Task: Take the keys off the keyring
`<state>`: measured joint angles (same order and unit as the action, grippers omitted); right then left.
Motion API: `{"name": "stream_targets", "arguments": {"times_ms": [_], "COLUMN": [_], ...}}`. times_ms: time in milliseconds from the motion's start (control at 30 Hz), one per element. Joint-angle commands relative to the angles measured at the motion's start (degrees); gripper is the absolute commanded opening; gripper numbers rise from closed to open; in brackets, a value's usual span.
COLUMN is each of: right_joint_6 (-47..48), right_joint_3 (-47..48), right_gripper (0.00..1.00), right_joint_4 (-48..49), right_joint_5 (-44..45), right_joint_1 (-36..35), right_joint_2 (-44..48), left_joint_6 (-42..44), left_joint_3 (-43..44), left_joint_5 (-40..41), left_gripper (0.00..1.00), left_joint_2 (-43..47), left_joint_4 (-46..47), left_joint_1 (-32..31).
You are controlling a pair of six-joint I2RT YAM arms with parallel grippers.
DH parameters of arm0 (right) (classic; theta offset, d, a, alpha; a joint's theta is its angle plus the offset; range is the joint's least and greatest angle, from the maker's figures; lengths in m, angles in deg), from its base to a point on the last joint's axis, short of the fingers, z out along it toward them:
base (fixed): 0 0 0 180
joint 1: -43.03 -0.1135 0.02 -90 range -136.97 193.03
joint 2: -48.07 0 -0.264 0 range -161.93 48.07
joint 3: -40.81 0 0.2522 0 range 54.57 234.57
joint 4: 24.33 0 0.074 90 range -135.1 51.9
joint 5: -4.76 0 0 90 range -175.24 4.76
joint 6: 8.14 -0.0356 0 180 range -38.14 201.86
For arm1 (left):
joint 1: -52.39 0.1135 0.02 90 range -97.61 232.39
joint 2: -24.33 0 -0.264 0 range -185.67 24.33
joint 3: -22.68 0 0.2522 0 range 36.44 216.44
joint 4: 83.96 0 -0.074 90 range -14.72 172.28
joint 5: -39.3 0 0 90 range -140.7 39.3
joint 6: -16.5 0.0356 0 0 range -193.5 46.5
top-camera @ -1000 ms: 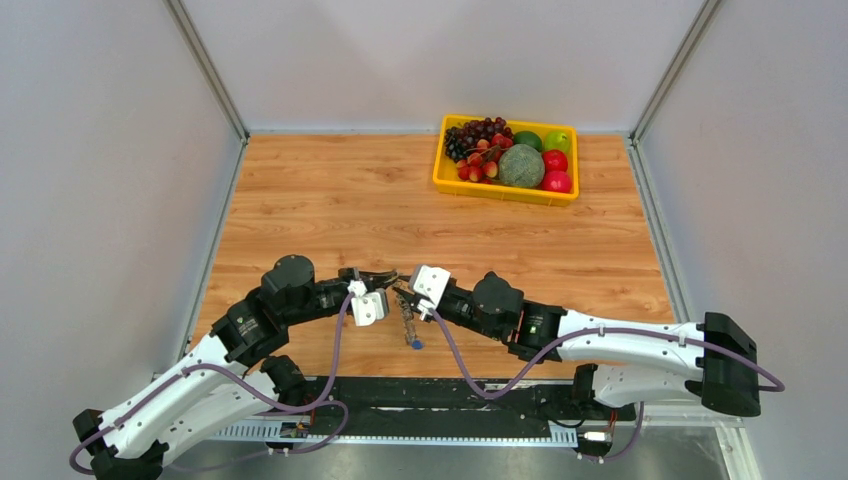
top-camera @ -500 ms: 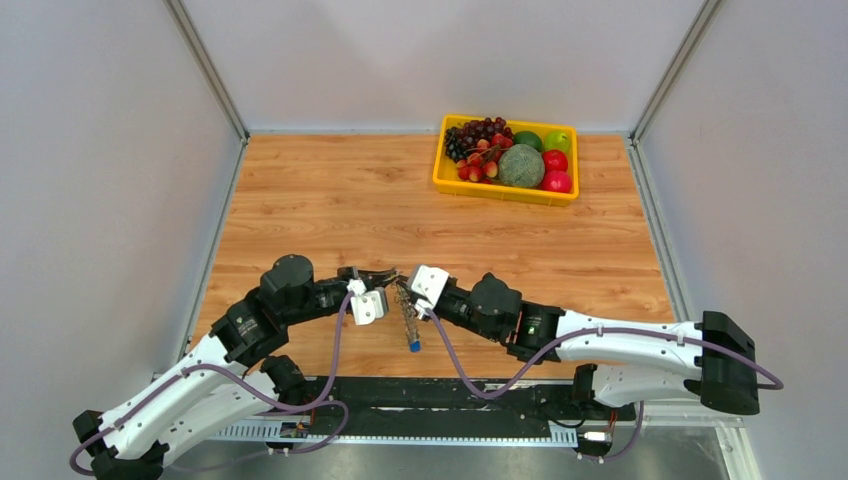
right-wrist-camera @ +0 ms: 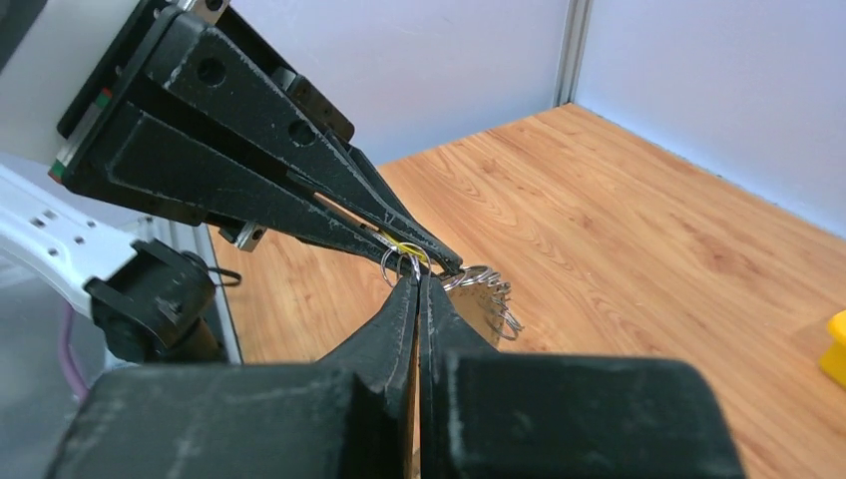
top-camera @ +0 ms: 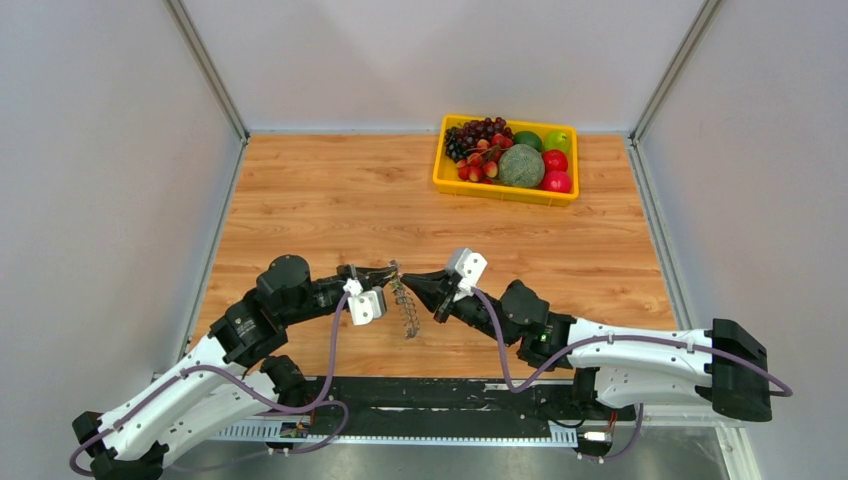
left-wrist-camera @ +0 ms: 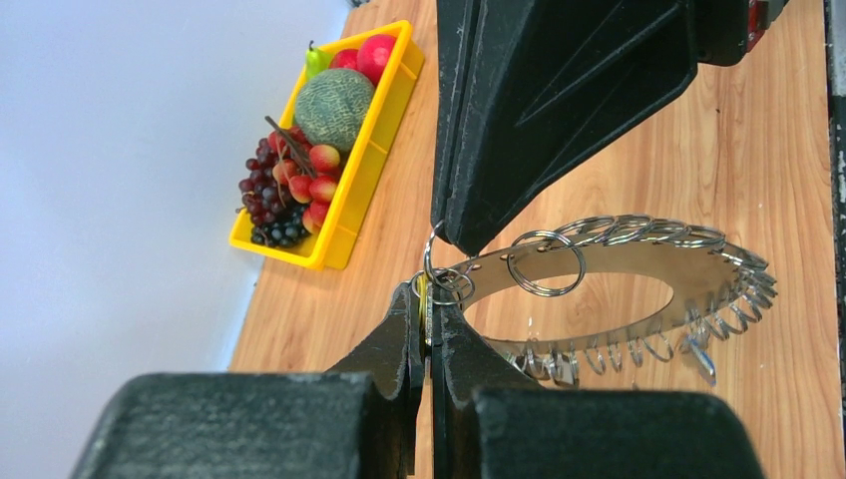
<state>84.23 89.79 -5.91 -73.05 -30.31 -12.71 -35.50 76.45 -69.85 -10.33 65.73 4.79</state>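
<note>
The keyring (top-camera: 405, 308) hangs edge-on between my two grippers, above the wooden table. In the left wrist view it (left-wrist-camera: 698, 261) is a flat grey ring fringed with small wire loops. My left gripper (top-camera: 391, 272) is shut (left-wrist-camera: 427, 299) on a thin yellow key head (left-wrist-camera: 423, 295) joined to the rim by small loops. My right gripper (top-camera: 409, 281) comes in from the right. Its tips (right-wrist-camera: 417, 278) are shut on a small wire loop right beside the yellow piece (right-wrist-camera: 404, 249). The ring's fringe (right-wrist-camera: 489, 291) shows just behind. Other small metal keys are visible at the fringe.
A yellow basket (top-camera: 440, 172) of fruit stands at the back right of the table; it also shows in the left wrist view (left-wrist-camera: 374, 150). Grey walls close in both sides and the back. The arm bases sit at the near edge.
The right arm has swung so its gripper now points left at the ring's top. The ring has risen slightly. The blue key hanging at its bottom no longer shows.
</note>
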Motion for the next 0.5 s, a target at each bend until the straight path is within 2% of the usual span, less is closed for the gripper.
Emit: {"name": "stream_targets", "arguments": {"times_ms": [0,467], "right_joint_6": [-7.9,-11.3], "right_joint_3": [-1.2,-1.2], "right_gripper": [0.00,0.00], "right_joint_4": [15.5,19.5], "right_joint_5": [2.2,-0.8], "right_joint_1": [0.3,0.8], "right_joint_2": [0.0,0.2], "left_joint_6": [1.2,1.3], "left_joint_3": [0.7,0.8], "left_joint_5": [-1.5,-2.2], "left_gripper": [0.00,0.00], "left_joint_2": [0.3,0.3], "left_joint_4": [1.9,1.8], "left_joint_1": [-0.1,-0.1]}}
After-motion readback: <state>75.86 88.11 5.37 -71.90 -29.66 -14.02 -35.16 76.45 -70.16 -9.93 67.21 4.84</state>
